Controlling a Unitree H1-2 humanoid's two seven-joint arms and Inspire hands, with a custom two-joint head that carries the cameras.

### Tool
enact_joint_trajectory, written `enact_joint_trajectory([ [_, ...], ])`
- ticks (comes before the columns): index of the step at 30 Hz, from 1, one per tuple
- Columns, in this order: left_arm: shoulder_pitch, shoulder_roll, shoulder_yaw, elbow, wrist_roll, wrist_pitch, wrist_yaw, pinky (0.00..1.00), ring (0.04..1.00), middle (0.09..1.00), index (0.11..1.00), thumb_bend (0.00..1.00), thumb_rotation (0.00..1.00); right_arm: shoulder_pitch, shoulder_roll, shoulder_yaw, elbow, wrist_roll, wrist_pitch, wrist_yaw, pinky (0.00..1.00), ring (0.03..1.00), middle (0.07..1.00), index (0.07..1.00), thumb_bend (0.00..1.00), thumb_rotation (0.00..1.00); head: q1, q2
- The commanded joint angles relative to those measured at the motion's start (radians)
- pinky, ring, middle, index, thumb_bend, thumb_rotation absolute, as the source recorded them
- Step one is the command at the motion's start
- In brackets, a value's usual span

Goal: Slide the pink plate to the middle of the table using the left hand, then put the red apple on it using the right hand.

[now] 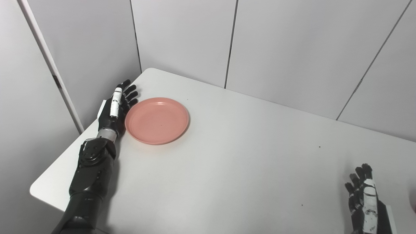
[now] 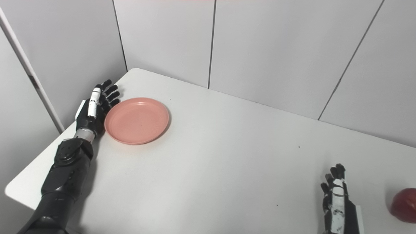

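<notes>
A pink plate (image 1: 157,120) lies on the white table (image 1: 234,156) near its far left corner. My left hand (image 1: 116,105) stands edge-on right beside the plate's left rim, open with its fingers stretched out, touching or almost touching the rim. A red apple (image 2: 404,205) rests at the table's near right, cut off by the picture's edge. My right hand (image 2: 338,200) stands open on the table just left of the apple, a gap between them.
Grey wall panels (image 1: 276,42) close off the table's far side and left side. The table's left edge (image 1: 58,162) runs just outside my left forearm.
</notes>
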Motion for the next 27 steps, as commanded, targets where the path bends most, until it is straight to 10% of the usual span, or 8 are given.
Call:
enact_joint_trajectory([
  [1, -0.016, -0.003, -0.014, 0.016, -0.003, 0.004, -0.018, 0.87, 0.872, 0.871, 0.854, 0.34, 1.0, -0.021, 0.005, 0.0, -0.043, -0.001, 0.0, -0.001, 1.0, 1.0, 1.0, 1.0, 0.12, 1.0, 0.0, 0.0],
  [27, 0.022, -0.116, -0.113, -0.168, 0.025, 0.128, 0.026, 0.88, 0.888, 0.885, 0.858, 0.3, 1.0, -0.014, 0.01, 0.003, -0.065, -0.002, 0.007, -0.001, 1.0, 1.0, 1.0, 1.0, 0.14, 1.0, -0.011, 0.014],
])
